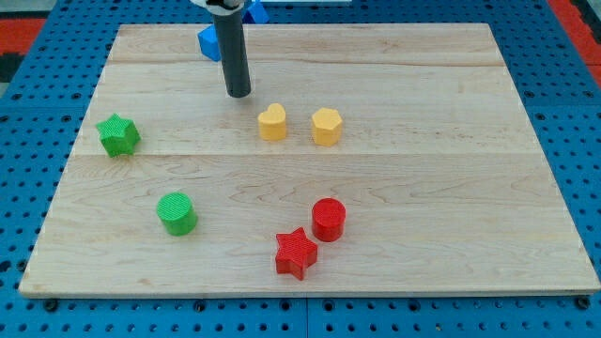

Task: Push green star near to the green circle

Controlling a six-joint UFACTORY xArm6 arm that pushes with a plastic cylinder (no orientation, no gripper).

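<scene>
The green star (118,135) lies near the board's left edge. The green circle (177,213) sits below it and to its right, a clear gap apart. My tip (239,94) rests on the board in the upper middle, well to the right of and above the green star, touching no block.
A yellow heart (272,123) and a yellow hexagon (326,126) sit just right of my tip. A red circle (329,219) and a red star (296,253) lie at the lower middle. A blue block (209,42) sits behind the rod at the top. The wooden board (451,188) ends at blue surround.
</scene>
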